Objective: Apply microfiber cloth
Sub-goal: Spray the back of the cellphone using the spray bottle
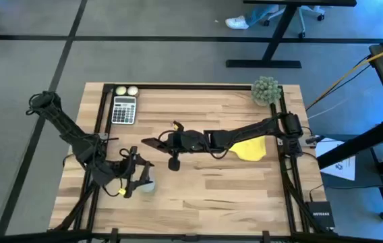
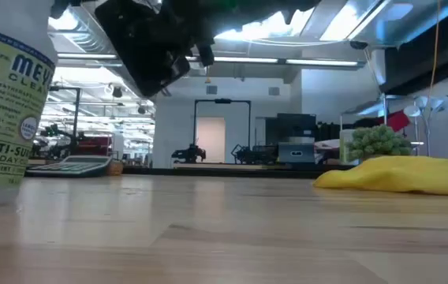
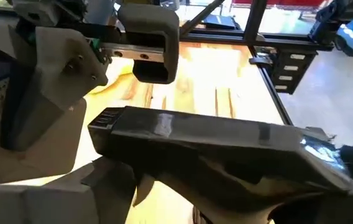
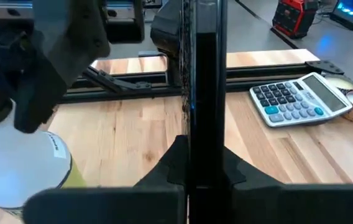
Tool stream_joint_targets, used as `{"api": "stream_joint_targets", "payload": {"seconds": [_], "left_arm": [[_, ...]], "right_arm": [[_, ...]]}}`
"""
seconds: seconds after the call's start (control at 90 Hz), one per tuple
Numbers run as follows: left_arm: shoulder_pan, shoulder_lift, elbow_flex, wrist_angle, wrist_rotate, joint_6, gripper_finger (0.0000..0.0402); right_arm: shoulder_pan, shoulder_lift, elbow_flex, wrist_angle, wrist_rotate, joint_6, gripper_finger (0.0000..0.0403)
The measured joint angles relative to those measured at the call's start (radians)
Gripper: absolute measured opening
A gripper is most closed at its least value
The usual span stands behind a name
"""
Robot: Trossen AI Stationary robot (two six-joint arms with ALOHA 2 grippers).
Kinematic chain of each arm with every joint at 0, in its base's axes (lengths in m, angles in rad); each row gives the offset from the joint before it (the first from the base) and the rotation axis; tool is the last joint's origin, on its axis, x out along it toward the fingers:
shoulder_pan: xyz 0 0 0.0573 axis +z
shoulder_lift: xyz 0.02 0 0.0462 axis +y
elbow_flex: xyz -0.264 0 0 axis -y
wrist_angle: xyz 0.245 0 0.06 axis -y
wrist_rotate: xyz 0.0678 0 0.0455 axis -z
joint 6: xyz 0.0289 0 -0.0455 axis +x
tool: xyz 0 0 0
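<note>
Wooden table [image 1: 198, 196], microfiber cloth [image 1: 251, 150] half-hidden under right arm [image 1: 245, 133]

You have bright, even light from above. In the low view the ceiling strips [image 2: 248, 59] glow, and the panels at its upper right burn out to white. In the high view the table [image 1: 205, 196] is lit evenly, with only short, soft shadows under the arms. In the left wrist view the far tabletop washes out pale under glare, and the phone [image 3: 214, 134] carries bright highlights along its glossy face. The cloth [image 2: 401, 173] is well lit, with a thin shadow beneath it.
</note>
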Motion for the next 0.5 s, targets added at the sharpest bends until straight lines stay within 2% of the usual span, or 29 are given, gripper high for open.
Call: {"api": "stream_joint_targets", "payload": {"seconds": [0.222,0.389,0.5], "left_arm": [[0.016,0.0,0.0,0.001,0.112,-0.003,0.0311],[-0.015,-0.011,0.001,-0.07,0.126,-0.061,0.0312],[-0.036,-0.023,0.024,-0.189,0.126,-0.154,0.0312]], "right_arm": [[0.0,0.0,0.0,-0.03,0.0,-0.003,0.0005],[0.0,0.001,0.0,-0.033,0.0,0.003,0.0005],[0.001,0.001,0.0,-0.035,0.0,0.009,0.0005]]}}
